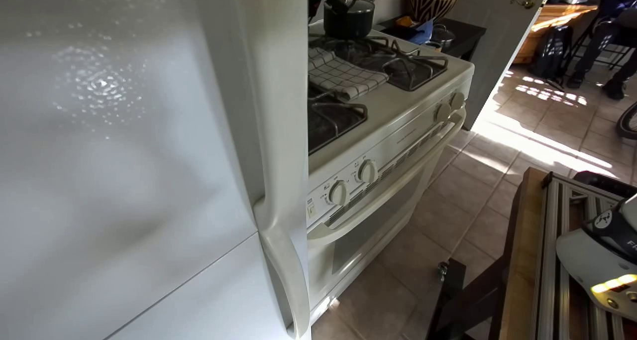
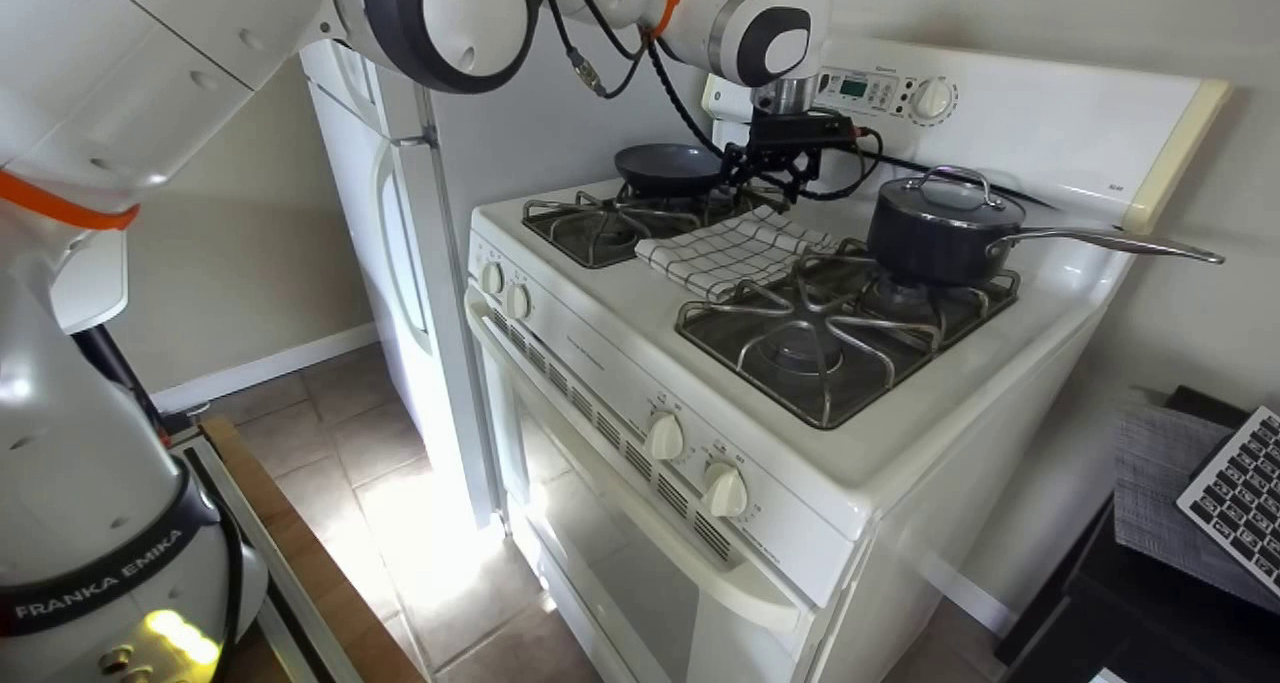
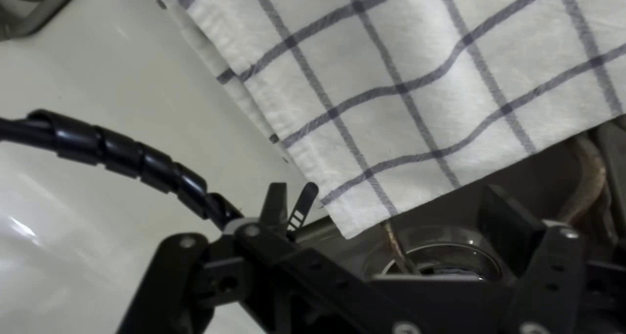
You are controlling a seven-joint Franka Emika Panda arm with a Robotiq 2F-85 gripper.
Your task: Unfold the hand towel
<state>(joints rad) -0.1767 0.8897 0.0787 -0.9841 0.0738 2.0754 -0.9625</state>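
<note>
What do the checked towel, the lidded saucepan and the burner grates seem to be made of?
Towel: matte woven cloth, probably cotton; weave and puckered edge show in the wrist view. Saucepan: likely dark-coated metal, softly sheened; its long handle gleams like polished steel. Burner grates: thin metal bars, perhaps steel, greyish with dull highlights.

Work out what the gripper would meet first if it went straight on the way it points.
Probably the hand towel, near its corner edge: the open gripper points down toward it. The burner shows just past that edge in the wrist view, and depth is unclear, so that might come first.
</note>
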